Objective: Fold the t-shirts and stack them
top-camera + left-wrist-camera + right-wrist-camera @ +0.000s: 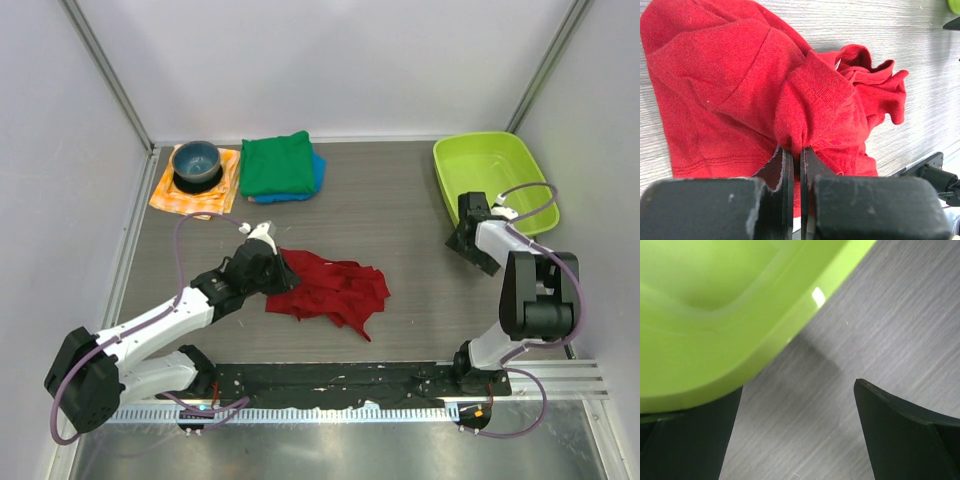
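A crumpled dark red t-shirt (pixel 335 288) lies in the middle of the table; in the left wrist view the red t-shirt (pixel 740 85) fills most of the picture. My left gripper (pixel 285 275) (pixel 796 150) is shut on a pinched fold at its left edge. A folded green t-shirt (pixel 277 163) rests on a folded blue t-shirt (pixel 316 176) at the back. Over bare table beside the lime tub, my right gripper (pixel 468 245) (pixel 797 390) stands open, holding nothing.
A lime green tub (pixel 495 180) (pixel 715 315) stands at the back right, close to the right gripper. A dark blue bowl (pixel 196 163) sits on an orange-and-white checked cloth (pixel 196 195) at the back left. Walls enclose the table on three sides.
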`<state>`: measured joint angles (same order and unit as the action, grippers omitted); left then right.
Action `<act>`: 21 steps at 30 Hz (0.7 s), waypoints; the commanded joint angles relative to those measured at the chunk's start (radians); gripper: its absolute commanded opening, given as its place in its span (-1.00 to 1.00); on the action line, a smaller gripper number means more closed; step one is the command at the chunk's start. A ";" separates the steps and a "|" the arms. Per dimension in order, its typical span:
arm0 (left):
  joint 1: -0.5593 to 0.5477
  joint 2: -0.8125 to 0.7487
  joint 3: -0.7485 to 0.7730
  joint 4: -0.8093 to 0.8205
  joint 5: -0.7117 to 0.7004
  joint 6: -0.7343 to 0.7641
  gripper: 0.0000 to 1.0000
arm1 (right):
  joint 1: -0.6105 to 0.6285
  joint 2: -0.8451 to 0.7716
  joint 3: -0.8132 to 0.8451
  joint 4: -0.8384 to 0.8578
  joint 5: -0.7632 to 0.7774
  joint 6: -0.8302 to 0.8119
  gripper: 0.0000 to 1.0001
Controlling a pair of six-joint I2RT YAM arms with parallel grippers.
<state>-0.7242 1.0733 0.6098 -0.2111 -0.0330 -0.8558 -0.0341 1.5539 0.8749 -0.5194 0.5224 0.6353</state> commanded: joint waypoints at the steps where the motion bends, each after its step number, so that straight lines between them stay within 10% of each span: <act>1: 0.000 0.026 0.016 0.041 -0.022 0.003 -1.00 | -0.056 0.057 0.071 0.113 -0.022 0.038 0.99; 11: 0.023 -0.021 0.050 -0.003 -0.016 0.004 -1.00 | 0.005 0.126 0.211 0.148 0.014 -0.002 0.98; 21: 0.023 -0.177 0.096 -0.209 0.011 0.028 -0.99 | 0.540 -0.227 0.138 0.062 0.052 -0.094 0.98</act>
<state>-0.7063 0.9596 0.6834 -0.3573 -0.0406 -0.8398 0.4057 1.4296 1.0340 -0.4171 0.6125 0.5751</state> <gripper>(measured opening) 0.045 0.994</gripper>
